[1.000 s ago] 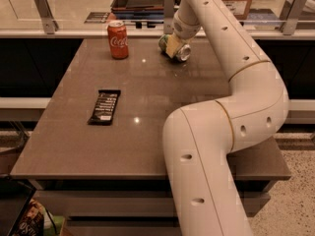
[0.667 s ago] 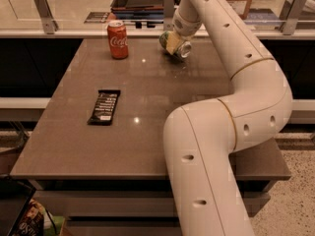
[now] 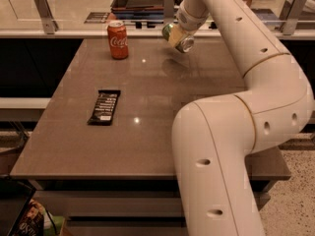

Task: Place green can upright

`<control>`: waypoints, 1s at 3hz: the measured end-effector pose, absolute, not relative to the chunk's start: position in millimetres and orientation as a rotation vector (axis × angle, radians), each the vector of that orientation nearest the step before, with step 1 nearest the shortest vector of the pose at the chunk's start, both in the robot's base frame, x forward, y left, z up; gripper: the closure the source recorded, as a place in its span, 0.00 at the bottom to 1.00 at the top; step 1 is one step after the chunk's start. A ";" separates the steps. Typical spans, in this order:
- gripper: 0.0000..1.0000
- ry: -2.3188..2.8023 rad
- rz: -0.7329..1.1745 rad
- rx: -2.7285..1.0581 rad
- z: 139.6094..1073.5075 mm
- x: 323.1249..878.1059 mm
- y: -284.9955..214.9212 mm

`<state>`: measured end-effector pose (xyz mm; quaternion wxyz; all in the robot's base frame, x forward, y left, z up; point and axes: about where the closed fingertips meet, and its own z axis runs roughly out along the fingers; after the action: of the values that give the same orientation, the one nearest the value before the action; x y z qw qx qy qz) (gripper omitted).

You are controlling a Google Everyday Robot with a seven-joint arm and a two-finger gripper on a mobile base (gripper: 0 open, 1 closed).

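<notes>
Holding the green can (image 3: 169,31) tilted above the far worktop (image 3: 147,132), right of the red can (image 3: 118,39), the pincer (image 3: 178,38), clamped on it, should turn it vertical before lowering and releasing.

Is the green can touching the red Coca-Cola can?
Apart. The camera view shows bare tabletop between the green can, held tilted in the gripper near the far edge, and the Coca-Cola can.

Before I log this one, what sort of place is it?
Probably an office break area or café: a brown table with a Coca-Cola can and snack bar, and a railing behind. The gripper holds the green can tilted above its far side.
</notes>
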<state>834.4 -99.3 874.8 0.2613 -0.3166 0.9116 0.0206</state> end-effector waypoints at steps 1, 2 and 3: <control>1.00 2.388 0.104 -0.817 882.3 834.7 -101.8; 1.00 2.286 0.130 -0.761 905.5 824.4 -104.7; 1.00 2.234 0.131 -0.717 912.6 804.5 -106.8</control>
<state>804.5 -106.8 912.6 0.3855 -0.2817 0.8771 0.0516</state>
